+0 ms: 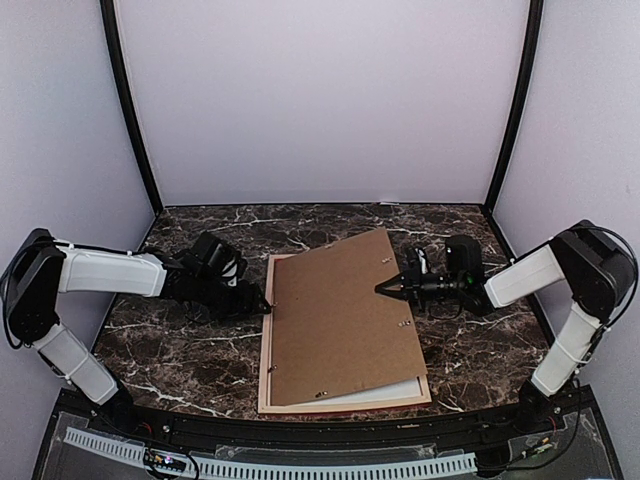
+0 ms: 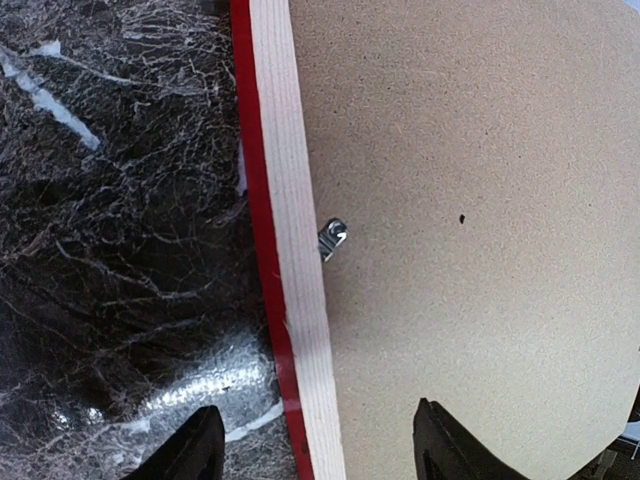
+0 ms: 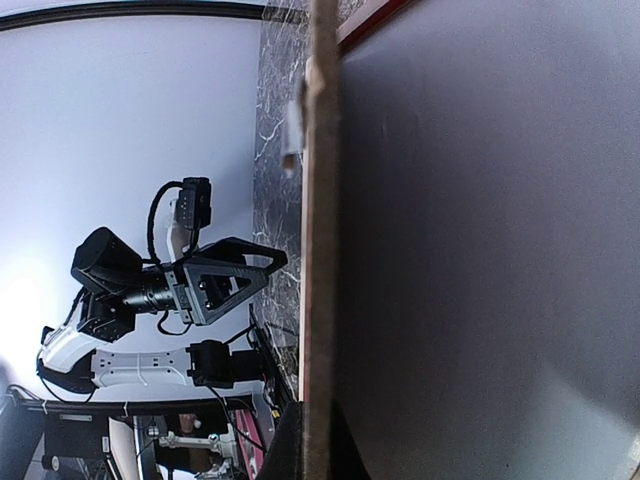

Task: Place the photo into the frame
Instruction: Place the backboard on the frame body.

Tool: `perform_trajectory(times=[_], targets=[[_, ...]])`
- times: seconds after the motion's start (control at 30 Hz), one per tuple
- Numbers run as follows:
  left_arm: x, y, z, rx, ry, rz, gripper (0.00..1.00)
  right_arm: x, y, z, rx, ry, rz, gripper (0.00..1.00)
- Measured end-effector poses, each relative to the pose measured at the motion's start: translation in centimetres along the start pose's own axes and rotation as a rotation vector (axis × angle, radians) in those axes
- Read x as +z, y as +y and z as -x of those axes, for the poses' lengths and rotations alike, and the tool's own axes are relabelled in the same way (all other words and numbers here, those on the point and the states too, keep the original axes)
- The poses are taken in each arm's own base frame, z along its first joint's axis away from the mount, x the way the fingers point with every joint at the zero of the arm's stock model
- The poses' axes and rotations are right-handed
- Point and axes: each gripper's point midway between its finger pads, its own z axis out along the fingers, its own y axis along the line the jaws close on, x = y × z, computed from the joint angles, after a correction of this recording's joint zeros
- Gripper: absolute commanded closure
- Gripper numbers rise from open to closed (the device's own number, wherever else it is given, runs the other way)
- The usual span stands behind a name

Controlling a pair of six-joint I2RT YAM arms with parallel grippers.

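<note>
The frame (image 1: 266, 345) lies face down on the marble table, pale wood back up (image 2: 292, 260), with a red strip along its outer edge. The brown backing board (image 1: 335, 320) rests on it, turned askew, its right side raised. My right gripper (image 1: 384, 288) is shut on that board's right edge (image 3: 320, 250), which runs between the fingertips (image 3: 318, 445). My left gripper (image 1: 262, 303) stands open with its fingers astride the frame's left rail (image 2: 318, 450), holding nothing. A white sheet (image 1: 392, 391) shows under the board's near corner; I cannot tell whether it is the photo.
A small metal tab (image 2: 333, 238) sticks out from the frame's left rail over the board (image 2: 480, 200). More tabs sit on the board near its right edge. Dark marble table (image 1: 180, 350) surrounds the frame, with pale walls on three sides.
</note>
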Motion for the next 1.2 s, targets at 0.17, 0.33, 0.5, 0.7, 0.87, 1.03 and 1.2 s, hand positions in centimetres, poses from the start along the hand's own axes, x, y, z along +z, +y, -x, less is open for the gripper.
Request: perform_trajectory(times=[0.17,0.33,0.5,0.7,0.87,1.03,1.2], targets=[[0.1,0.0,-0.1,-0.003,0.004,-0.003,0.33,0.1,0.2,0.1,0.003,-0.003,0.007,1.0],[0.3,0.1,-0.5,-0.011,0.013,-0.011,0.33,0.3,0.3,0.0,0.001,-0.011,0.007,1.0],[0.6,0.3,-0.9,-0.024,0.025,-0.019,0.33,0.6,0.3,0.0,-0.001,-0.018,0.006,1.0],[1.0,0.5,-1.6,-0.04,0.043,-0.027,0.33,0.6,0.1,0.1,0.0,-0.031,-0.003,1.0],[1.4,0.1,-1.9,-0.038,0.05,-0.036,0.33,0.8,-0.1,0.0,-0.001,-0.039,-0.012,0.97],[2.1,-0.5,-3.0,-0.025,0.075,-0.042,0.33,0.9,-0.4,-0.1,-0.005,-0.053,-0.027,0.9],[2.5,-1.1,-3.7,-0.014,0.084,-0.045,0.33,1.1,-1.3,-0.3,-0.017,-0.066,-0.071,0.79]])
